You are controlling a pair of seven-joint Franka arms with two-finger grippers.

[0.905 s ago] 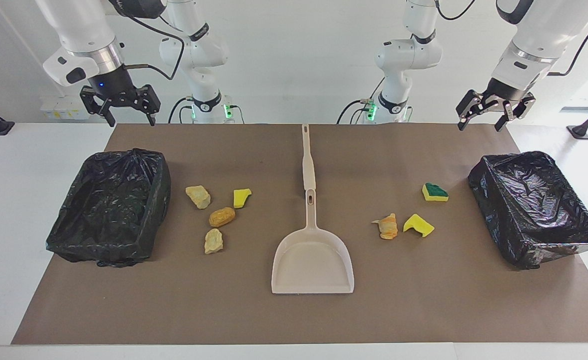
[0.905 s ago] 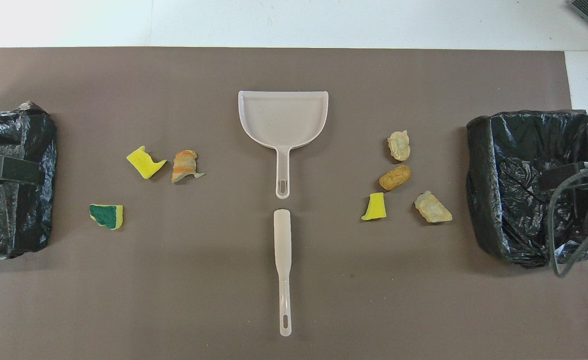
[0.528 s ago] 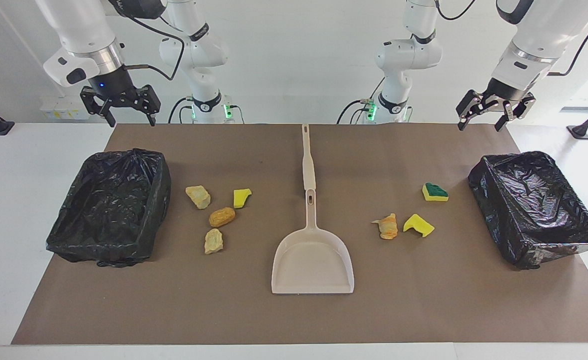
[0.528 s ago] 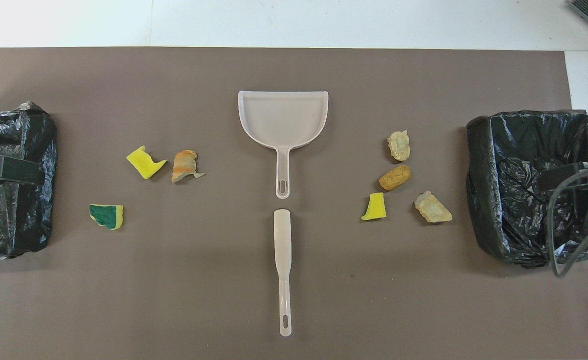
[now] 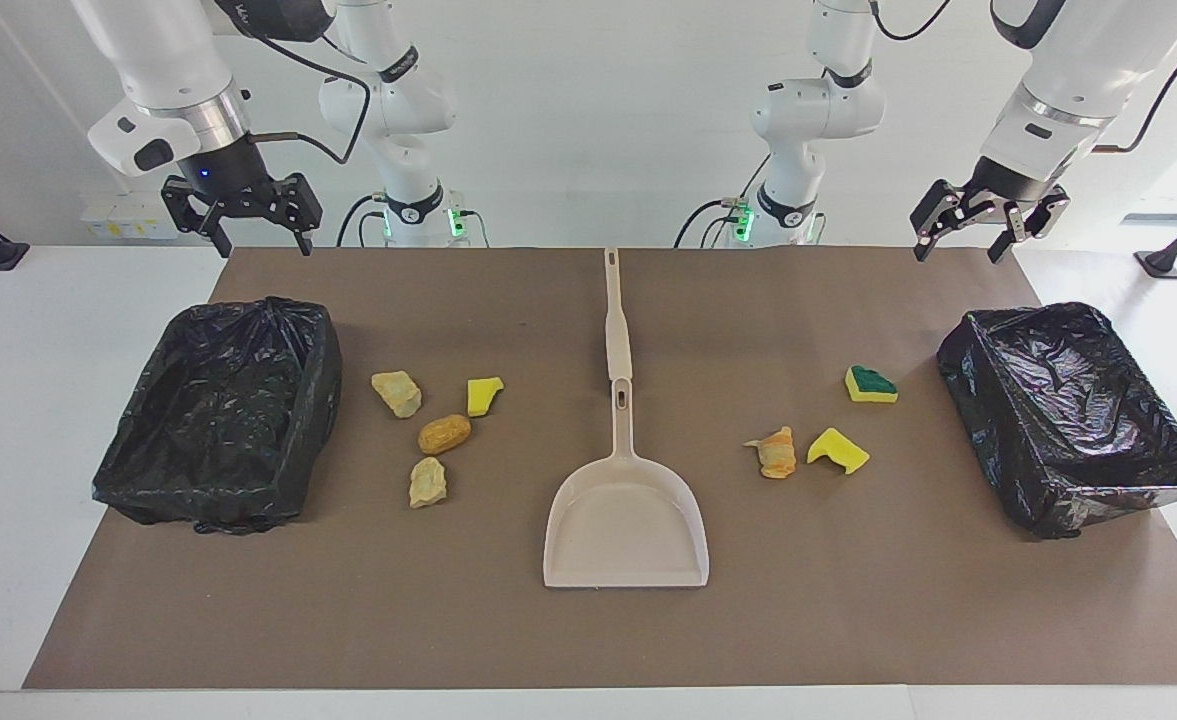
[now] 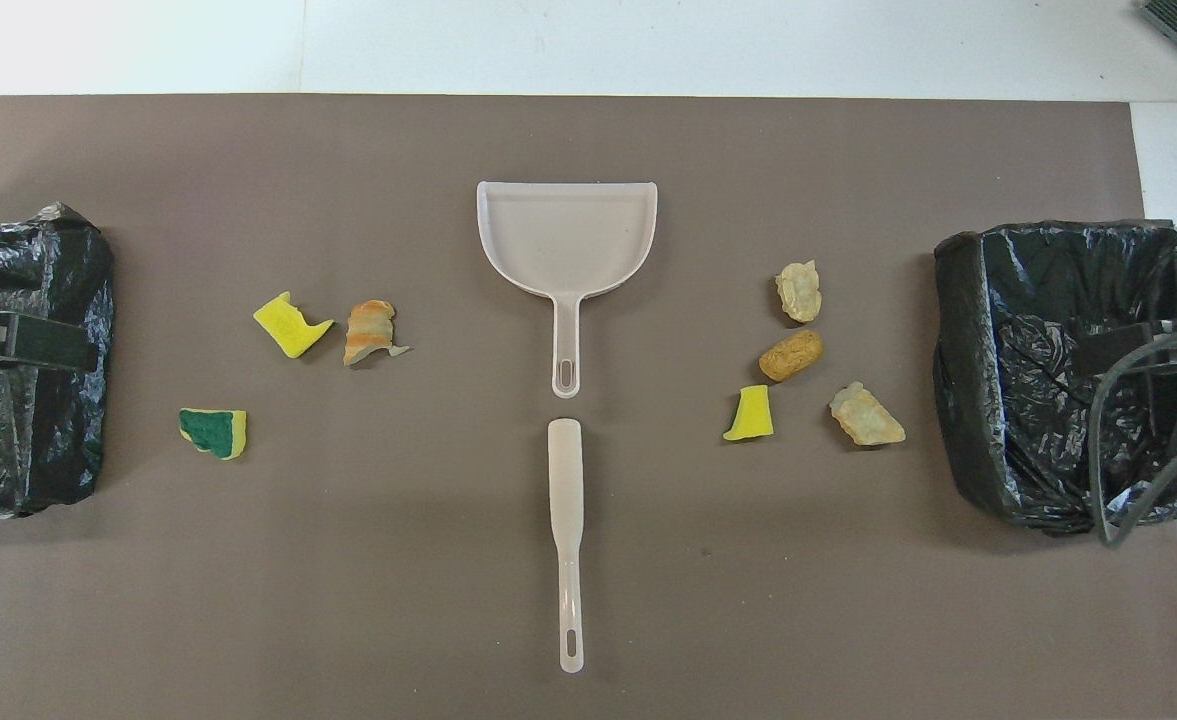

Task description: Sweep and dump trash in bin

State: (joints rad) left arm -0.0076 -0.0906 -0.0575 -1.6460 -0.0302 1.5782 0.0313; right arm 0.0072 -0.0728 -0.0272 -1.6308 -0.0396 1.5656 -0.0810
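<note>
The right gripper (image 5: 256, 234) hangs with fingers spread, holding nothing, above the bin at the right arm's end. The left gripper (image 5: 958, 240) hangs likewise, fingers apart, at the left arm's end. Each end has a black-lined bin (image 5: 223, 412) (image 5: 1073, 412). Four trash pieces (image 5: 433, 432) lie beside one, three (image 5: 828, 428) near the other. Between the groups lie the beige dustpan (image 5: 626, 520) and a separate brush handle (image 5: 615, 315) nearer the robots.
</note>
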